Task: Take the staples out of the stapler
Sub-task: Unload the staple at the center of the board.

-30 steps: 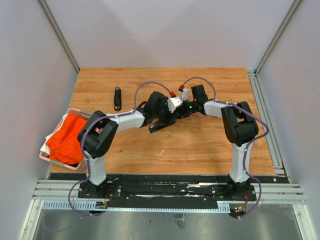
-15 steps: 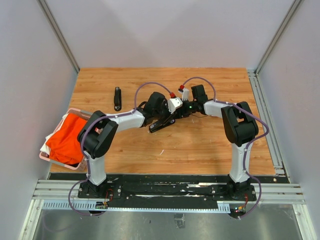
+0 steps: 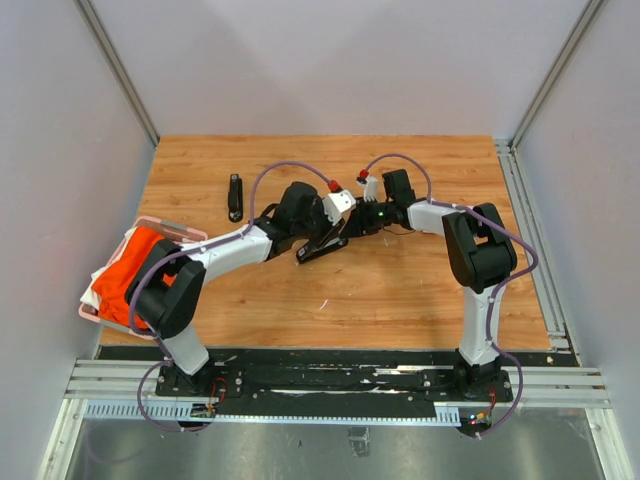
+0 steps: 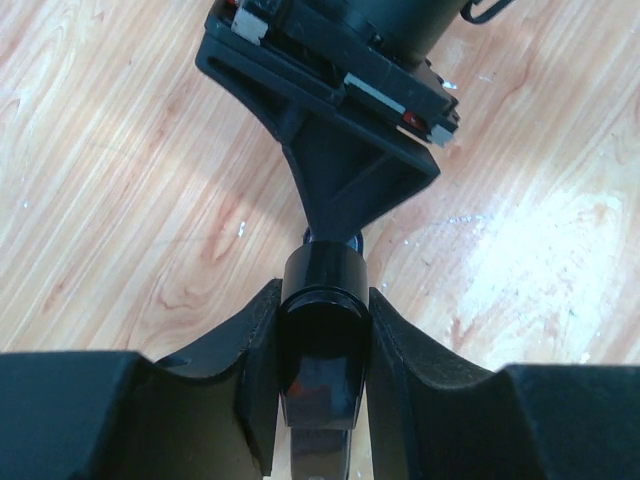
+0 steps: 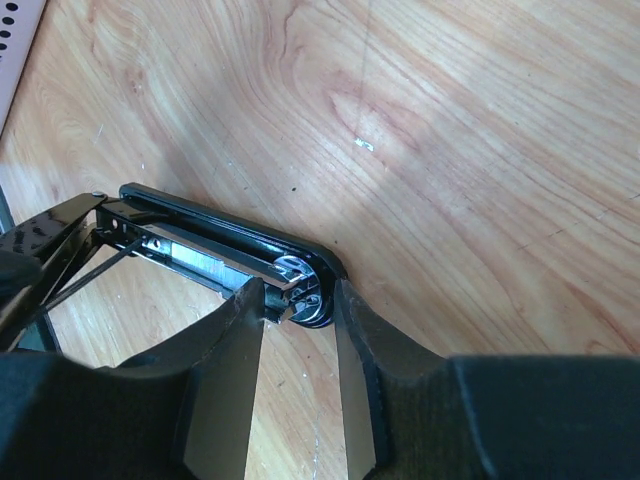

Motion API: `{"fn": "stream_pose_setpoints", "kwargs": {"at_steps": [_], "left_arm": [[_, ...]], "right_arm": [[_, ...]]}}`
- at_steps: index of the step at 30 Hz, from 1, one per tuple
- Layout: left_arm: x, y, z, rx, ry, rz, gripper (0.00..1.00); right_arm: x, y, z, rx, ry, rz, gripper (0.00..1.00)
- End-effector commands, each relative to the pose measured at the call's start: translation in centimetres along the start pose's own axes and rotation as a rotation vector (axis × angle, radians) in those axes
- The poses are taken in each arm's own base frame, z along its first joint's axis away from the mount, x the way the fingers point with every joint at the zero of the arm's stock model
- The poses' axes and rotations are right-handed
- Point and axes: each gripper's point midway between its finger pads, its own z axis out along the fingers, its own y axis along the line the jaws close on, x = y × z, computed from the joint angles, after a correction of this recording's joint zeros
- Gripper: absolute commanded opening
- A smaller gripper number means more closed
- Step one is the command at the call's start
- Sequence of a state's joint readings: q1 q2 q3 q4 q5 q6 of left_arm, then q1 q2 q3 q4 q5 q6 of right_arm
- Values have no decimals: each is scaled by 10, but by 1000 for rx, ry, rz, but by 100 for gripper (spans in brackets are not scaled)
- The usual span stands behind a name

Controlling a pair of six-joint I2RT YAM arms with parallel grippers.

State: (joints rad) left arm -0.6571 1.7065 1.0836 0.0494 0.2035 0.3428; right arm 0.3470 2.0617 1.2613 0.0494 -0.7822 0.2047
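Leftward, pink basket (image 3: 172, 227) holding orange cloth (image 3: 135, 275), left gripper (image 4: 322, 300) and right gripper (image 5: 298, 290) clamping black stapler (image 3: 322, 245).

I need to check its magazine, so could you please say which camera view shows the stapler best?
The right wrist view: the stapler is open, silvery magazine channel exposed, its end inside the right gripper. The left wrist view shows only a black part clamped in the left gripper; the top view, a small dark shape.

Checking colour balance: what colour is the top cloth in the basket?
Orange; the cloth shows best in the top view.
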Motion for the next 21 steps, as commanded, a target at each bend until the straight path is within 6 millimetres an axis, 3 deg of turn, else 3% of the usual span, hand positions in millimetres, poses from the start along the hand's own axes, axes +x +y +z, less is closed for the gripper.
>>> {"fn": "stream_pose_setpoints", "kwargs": {"at_steps": [1,10,21], "left_arm": [[-18,14,-26,-57,-68,28,0],[20,20,-46,-89,-36,-13,0],[44,27,-71,-136,-18,-11,0]], "right_arm": [[39,-36,8,134,88,57,35],[43,-45,8,184,106,61,34],[47,-59,5,274,126,51,33]]}}
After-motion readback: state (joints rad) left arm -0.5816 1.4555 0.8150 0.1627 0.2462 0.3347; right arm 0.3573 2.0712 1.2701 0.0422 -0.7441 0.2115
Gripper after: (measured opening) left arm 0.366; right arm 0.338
